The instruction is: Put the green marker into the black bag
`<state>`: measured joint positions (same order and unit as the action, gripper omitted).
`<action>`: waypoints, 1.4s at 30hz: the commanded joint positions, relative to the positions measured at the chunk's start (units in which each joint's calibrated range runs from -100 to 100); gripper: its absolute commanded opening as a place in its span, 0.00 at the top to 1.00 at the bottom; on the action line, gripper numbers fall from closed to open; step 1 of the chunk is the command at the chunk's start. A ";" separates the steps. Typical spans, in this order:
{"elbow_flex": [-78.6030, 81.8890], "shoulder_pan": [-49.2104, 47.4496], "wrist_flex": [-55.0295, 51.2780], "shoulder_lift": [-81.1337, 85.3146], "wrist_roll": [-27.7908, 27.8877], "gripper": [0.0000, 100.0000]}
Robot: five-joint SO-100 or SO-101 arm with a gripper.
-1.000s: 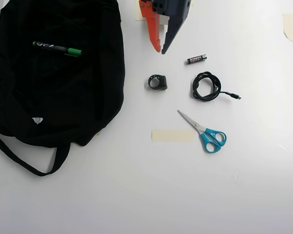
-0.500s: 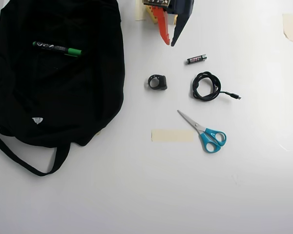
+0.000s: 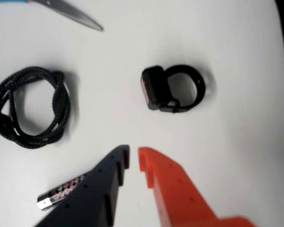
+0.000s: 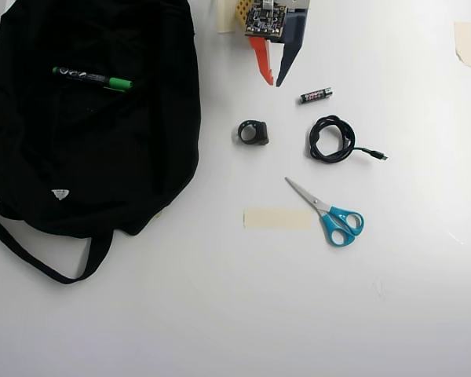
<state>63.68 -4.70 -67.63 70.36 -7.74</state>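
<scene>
White table point(image 4: 220, 314) with black bag point(image 4: 94, 157), scissors point(image 4: 330, 212), cable point(image 4: 331, 139), battery point(image 4: 315, 95).

scissors point(image 3: 66, 12) cut by wrist top edge | battery point(image 3: 57, 194) part hidden behind tool

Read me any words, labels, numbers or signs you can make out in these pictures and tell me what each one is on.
None can be read.
Marker: white marks along its dark barrel, too small to read.
Battery: a pinkish dotted pattern on the wrap, blurred, no letters legible.
Bag: a small white triangular tag, any print too small to tell.
Scissors, cable and the black ring-shaped item: no text visible.
</scene>
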 commanded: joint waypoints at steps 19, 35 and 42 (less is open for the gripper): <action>18.26 -4.57 0.87 22.00 0.35 0.98; 29.31 -4.57 0.10 29.31 0.35 0.98; 35.60 -4.57 0.18 29.31 -0.02 0.98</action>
<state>97.25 -9.04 -67.63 98.75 -7.64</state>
